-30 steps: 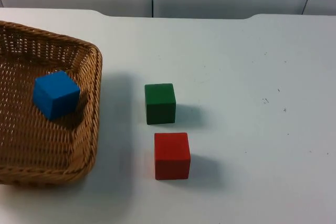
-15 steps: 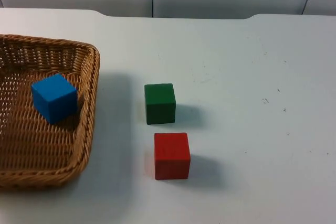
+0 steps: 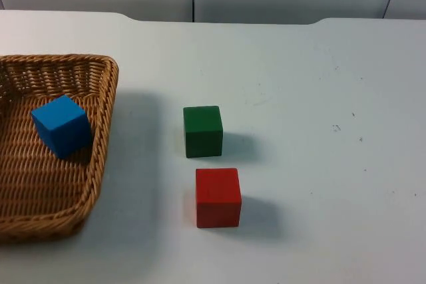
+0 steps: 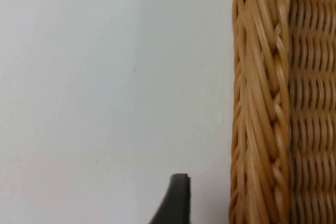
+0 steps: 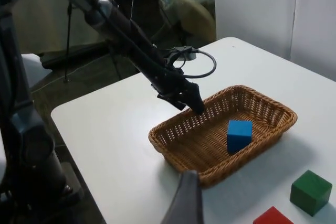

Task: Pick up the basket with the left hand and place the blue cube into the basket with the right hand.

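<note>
- The blue cube [image 3: 61,126] lies inside the basket [image 3: 100,134], tilted, close to the wall that faces the green cube [image 3: 203,131].
- The basket sits at the table's [image 3: 319,98] left side, well apart from the green cube.
- The left gripper [image 5: 195,105] is just outside the basket's rim, on the side away from the green cube.
- The red cube [image 3: 217,197] stands just in front of the green cube.
- Right gripper [image 5: 185,203]: raised away from the green cube; cannot tell whether it is open.
</note>
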`<action>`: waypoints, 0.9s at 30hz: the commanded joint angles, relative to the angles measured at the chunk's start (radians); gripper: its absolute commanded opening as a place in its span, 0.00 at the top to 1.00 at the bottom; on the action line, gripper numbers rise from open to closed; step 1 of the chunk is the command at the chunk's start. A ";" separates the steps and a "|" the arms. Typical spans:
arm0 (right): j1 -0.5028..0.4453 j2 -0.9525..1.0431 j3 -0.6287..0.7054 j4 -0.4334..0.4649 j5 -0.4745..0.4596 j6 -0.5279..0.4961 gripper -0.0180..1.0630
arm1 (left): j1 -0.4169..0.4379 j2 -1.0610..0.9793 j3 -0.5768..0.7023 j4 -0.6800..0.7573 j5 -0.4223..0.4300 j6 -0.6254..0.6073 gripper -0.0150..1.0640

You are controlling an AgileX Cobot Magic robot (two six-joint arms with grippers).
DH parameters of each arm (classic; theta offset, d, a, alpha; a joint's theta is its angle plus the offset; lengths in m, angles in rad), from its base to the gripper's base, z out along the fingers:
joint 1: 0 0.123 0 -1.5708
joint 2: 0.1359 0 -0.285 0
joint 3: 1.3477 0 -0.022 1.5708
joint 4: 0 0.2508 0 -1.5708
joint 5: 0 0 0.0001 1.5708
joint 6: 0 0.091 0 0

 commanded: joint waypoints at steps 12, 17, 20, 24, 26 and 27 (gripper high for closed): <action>0.001 -0.009 0.004 -0.034 0.033 -0.021 0.33 | 0.000 -0.272 -0.071 0.040 0.017 -0.012 0.23; 0.001 -0.009 0.004 -0.075 0.033 -0.023 0.33 | 0.000 -0.482 -0.131 0.040 0.046 -0.054 0.23; 0.001 -0.009 0.004 -0.132 0.033 -0.023 0.33 | 0.000 -0.634 -0.136 0.032 0.062 -0.080 0.23; 0.001 -0.009 0.004 -0.172 0.031 -0.025 0.33 | 0.000 -0.771 -0.136 0.040 0.111 -0.126 0.23; 0.001 -0.009 0.004 -0.179 0.031 -0.027 0.33 | 0.000 -0.824 -0.136 0.040 0.142 -0.138 0.23; 0.001 -0.009 0.004 -0.182 0.031 -0.037 0.33 | 0.000 -0.860 -0.136 0.043 0.167 -0.152 0.23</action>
